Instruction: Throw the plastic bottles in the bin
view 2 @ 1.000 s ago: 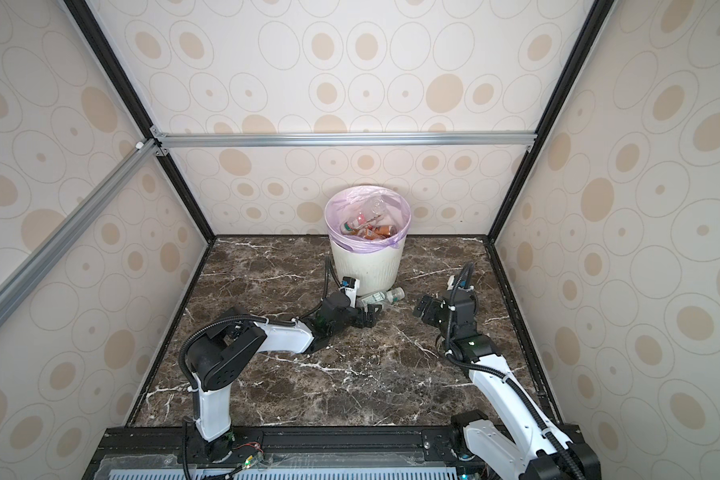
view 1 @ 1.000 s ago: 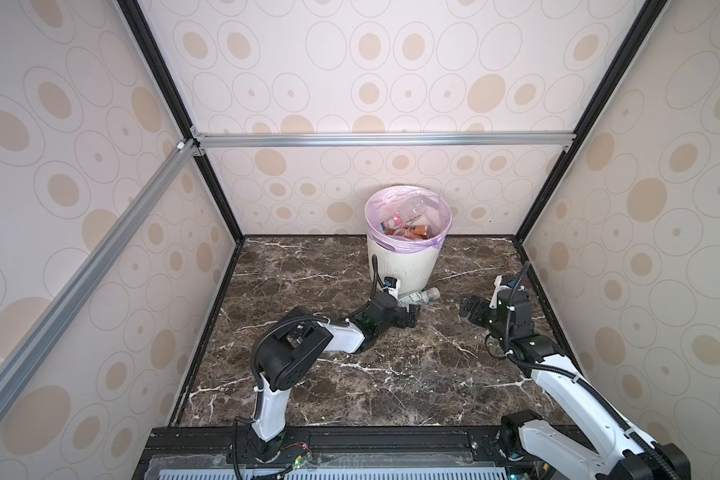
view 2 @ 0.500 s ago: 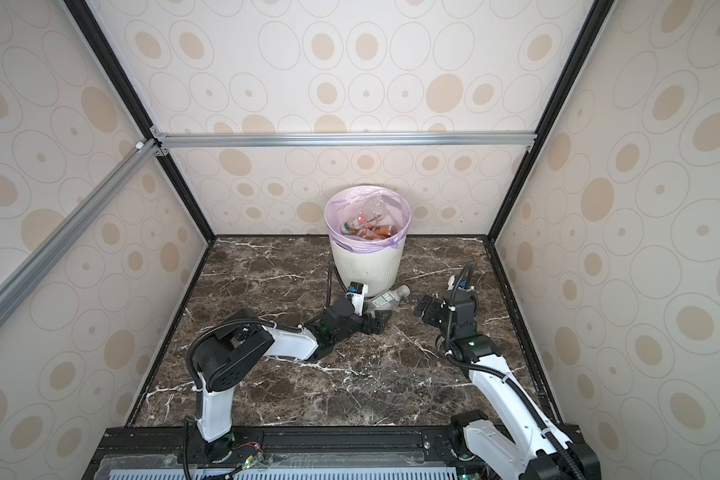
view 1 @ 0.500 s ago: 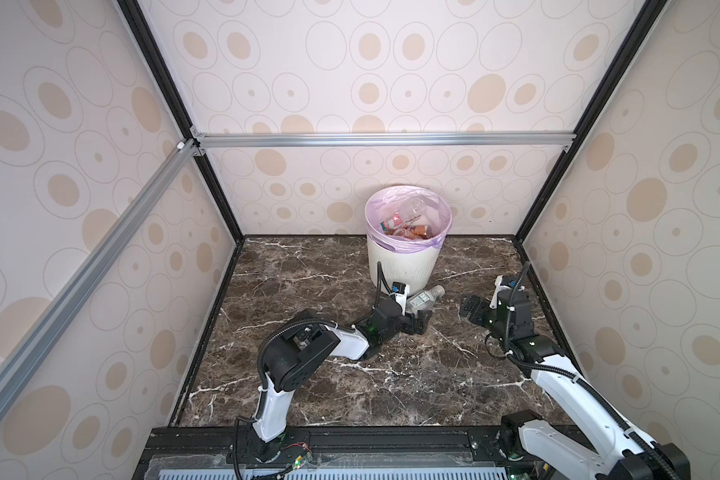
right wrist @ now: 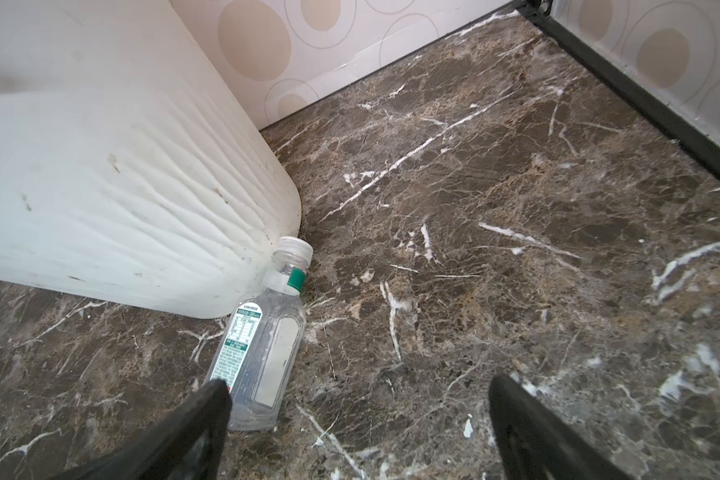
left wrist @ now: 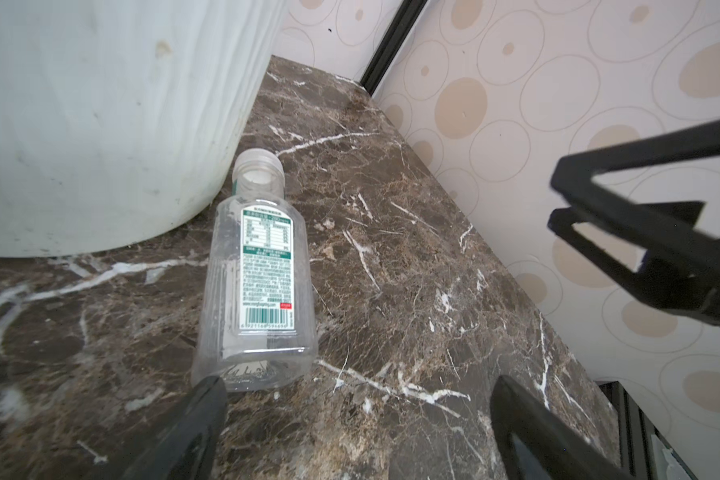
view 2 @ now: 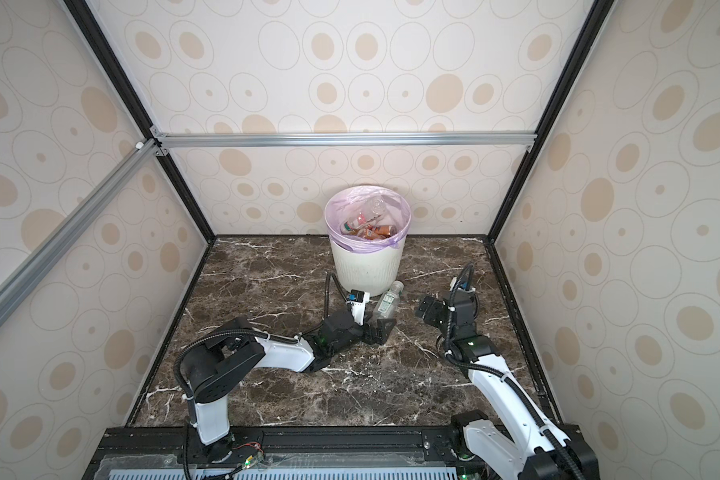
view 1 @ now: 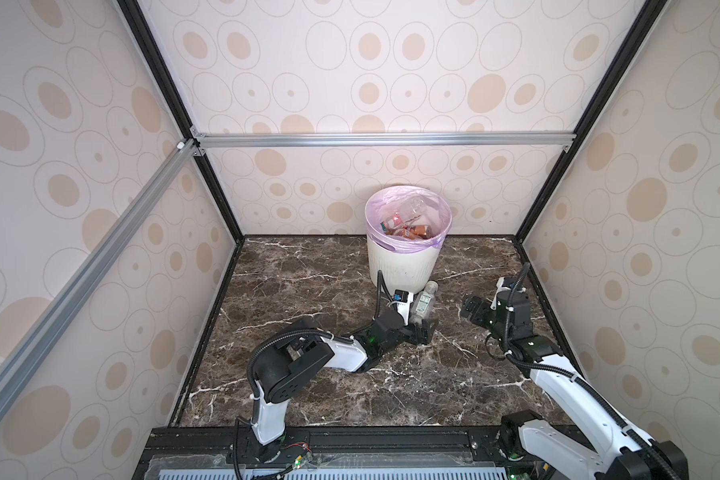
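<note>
Both top views showed the bin [view 1: 404, 266] at the back of the marble table [view 1: 308, 395], its lilac liner [view 1: 375, 208] and rim hiding all but a few of the plastic bottles [view 1: 410, 230] inside, too jumbled for me to count. My left gripper [view 1: 424, 332] and right gripper [view 1: 472, 309] gaped wide and gripped nothing. One clear bottle [left wrist: 262, 282] lay on its side outside my jaws, cap just beside the bin's foot, a corner of its base covered by my left finger [left wrist: 192, 424].
</note>
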`<state>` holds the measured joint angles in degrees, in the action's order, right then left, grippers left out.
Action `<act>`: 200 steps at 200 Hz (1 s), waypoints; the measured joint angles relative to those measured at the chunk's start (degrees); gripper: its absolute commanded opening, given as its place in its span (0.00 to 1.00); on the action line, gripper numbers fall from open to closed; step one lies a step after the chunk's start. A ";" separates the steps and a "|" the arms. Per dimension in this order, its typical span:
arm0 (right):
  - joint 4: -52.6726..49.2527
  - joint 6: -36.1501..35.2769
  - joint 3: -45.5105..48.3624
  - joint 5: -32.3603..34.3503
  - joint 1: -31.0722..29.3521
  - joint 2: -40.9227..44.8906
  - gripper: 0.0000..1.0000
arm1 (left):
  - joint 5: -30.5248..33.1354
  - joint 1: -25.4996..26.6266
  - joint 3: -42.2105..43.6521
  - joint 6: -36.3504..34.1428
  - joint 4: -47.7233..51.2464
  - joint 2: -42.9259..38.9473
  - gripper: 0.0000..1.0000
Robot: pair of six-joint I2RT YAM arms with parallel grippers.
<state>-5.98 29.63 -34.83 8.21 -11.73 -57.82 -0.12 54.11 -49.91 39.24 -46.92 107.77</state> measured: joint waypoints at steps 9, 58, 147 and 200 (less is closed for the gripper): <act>0.11 0.02 -0.22 -1.60 0.11 -2.54 1.00 | 0.52 -0.04 0.00 0.00 0.31 -0.52 0.99; 2.40 1.25 -1.97 -12.11 0.13 -14.43 1.00 | 1.40 -1.01 3.39 0.42 1.49 -5.66 0.99; 5.05 3.13 -14.67 -11.13 -8.37 -30.91 1.00 | 3.45 -5.86 15.74 2.12 2.89 -20.26 0.99; 5.05 5.40 -18.58 -3.37 -12.94 -39.41 0.91 | 4.17 -7.65 20.11 2.32 4.68 -25.29 0.99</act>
<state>-0.93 35.03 -53.41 4.84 -24.67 -97.23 4.05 46.46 -29.80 41.56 -42.24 82.48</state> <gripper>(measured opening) 0.952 0.990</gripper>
